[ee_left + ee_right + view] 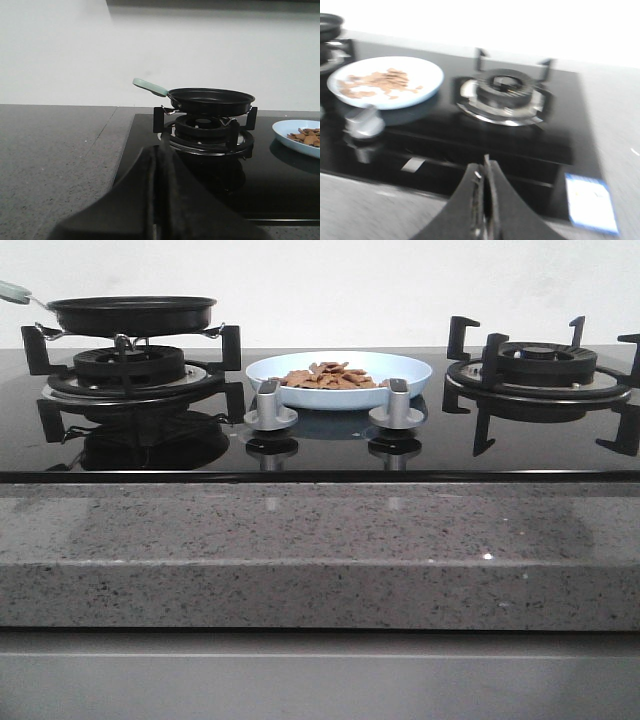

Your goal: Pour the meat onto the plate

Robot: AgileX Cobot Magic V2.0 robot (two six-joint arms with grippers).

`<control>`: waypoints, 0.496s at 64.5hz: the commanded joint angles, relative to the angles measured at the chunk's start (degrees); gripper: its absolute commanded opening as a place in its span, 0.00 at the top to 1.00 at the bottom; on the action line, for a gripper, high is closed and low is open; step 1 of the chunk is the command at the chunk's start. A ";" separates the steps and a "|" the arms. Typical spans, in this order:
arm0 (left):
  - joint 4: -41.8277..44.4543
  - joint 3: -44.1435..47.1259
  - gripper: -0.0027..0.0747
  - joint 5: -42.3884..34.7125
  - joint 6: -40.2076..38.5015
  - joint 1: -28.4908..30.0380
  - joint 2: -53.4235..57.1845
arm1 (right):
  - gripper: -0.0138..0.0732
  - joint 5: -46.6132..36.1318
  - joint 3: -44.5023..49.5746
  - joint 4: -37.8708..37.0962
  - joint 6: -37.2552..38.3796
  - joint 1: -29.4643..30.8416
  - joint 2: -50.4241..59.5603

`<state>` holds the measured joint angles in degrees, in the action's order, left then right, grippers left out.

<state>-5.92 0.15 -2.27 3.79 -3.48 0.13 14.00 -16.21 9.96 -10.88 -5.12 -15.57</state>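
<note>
A: Arm pose?

B: Neither arm is seen in the front view. The left pincer (156, 200) is seen only by its own wrist camera: fingers pressed together, nothing gripped, held low over the grey bench (55, 150) just beside the front left edge of the black hob (280, 190). The right pincer (485, 205) is likewise clenched on nothing, held over the hob's front edge on the right side. That view is blurred.

A: Near row?

B: The speckled stone bench front (320, 550) is nearest. Two silver knobs (271, 408) are set just past it on the hob glass, in front of the plate. A blue-and-white label (591, 202) is stuck at the hob's front right corner.

A: Containers?

B: The plate (400, 368) is set flat on the glass between the two burners, just behind the knobs. The meat (328, 376) is piled inside it, spread over the middle; rim left bare. The black frying pan (132, 312) is seated upright on the left burner grate (130, 365), its pale green handle (150, 87) pointed away to the left. No contents are visible in it from these angles. The right burner (540, 365) carries nothing.
</note>
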 commanded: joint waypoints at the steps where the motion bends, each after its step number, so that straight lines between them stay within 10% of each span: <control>1: -0.48 0.40 0.99 -4.94 0.00 -0.24 1.00 | 0.97 -6.96 3.67 -0.60 -0.65 2.40 5.26; 32: -0.48 0.40 0.99 -4.94 0.00 -0.24 1.00 | 0.97 -12.92 17.44 0.56 -0.65 5.58 17.16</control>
<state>-6.02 0.15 -2.30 3.79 -3.48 0.13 7.11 1.36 10.34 -11.02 0.16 0.51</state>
